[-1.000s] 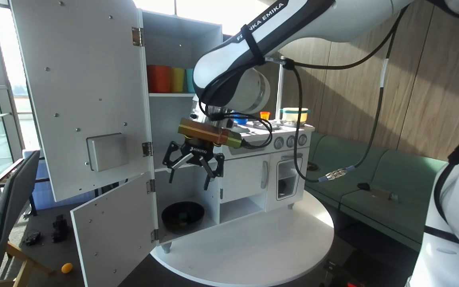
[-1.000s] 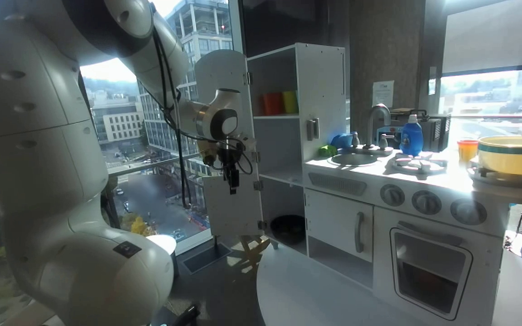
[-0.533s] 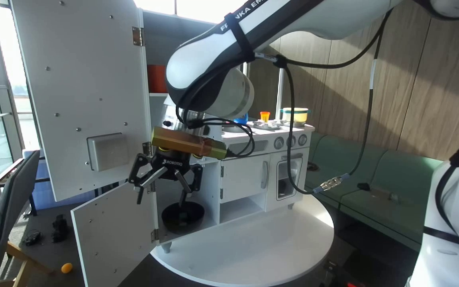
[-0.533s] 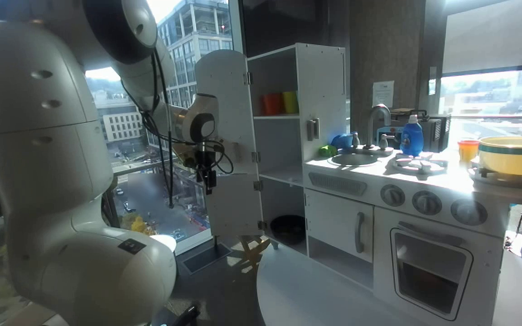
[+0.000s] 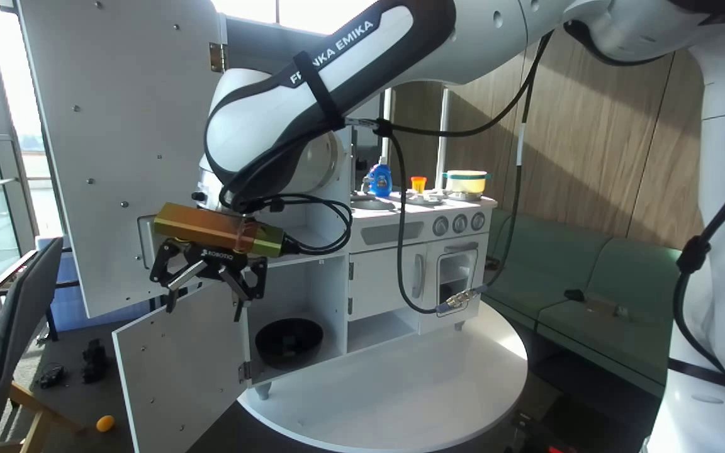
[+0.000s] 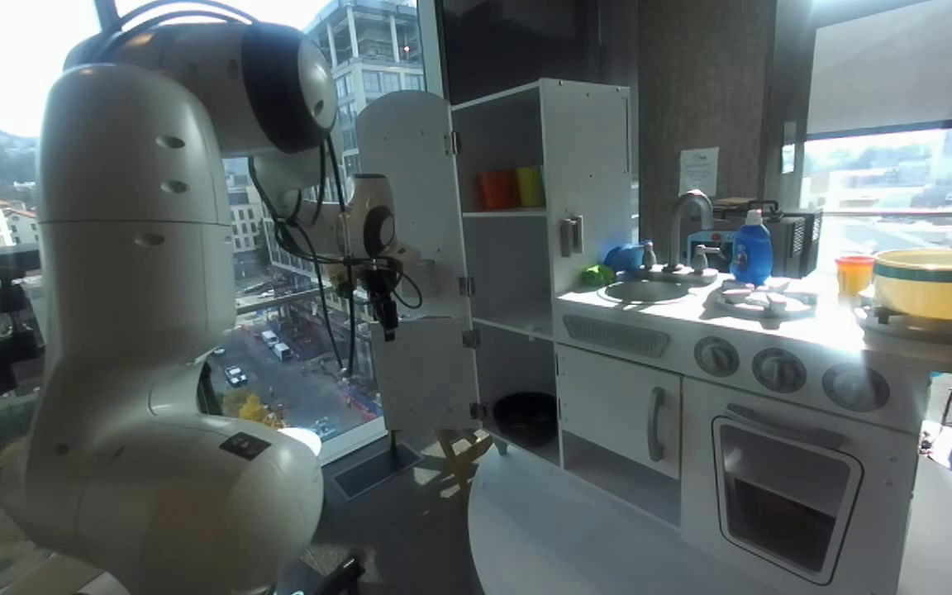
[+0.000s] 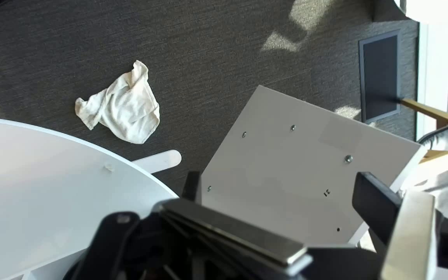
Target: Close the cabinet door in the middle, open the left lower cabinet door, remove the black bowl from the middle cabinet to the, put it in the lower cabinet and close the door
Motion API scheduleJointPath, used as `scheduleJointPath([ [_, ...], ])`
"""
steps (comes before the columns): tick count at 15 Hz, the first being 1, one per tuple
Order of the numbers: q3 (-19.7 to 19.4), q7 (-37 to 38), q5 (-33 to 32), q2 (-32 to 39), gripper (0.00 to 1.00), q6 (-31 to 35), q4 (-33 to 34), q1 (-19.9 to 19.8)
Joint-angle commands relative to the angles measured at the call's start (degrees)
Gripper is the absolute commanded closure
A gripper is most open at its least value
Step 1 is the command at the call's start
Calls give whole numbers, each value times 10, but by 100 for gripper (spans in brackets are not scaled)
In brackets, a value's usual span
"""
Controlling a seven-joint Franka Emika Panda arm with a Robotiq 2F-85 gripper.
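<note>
While your gripper (image 5: 204, 314) hangs spread and empty on the inner side of the swung-out left lower cabinet door (image 5: 180, 371), the black bowl (image 5: 289, 344) sits in the lower cabinet (image 5: 328, 296) to the right. Pushing from this side would likely drive that door farther open; a low sweep could snag its top edge, the gap being hard to judge.

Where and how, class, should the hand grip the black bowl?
Probably the near rim of the black bowl, pinched by the hand slanting down through the open front: the bowl sits upright, mouth up, the left lower cabinet door swung open, and a shelf overhead hinders a straight-down approach.
</note>
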Motion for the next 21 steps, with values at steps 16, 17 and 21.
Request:
scheduleJointPath([
  [16, -60, 138, -13, 180, 0, -36, 227, 55],
  [17, -59, 136, -11, 183, 0, -39, 227, 55],
  [21, -59, 114, -12, 156, 0, -65, 194, 47],
])
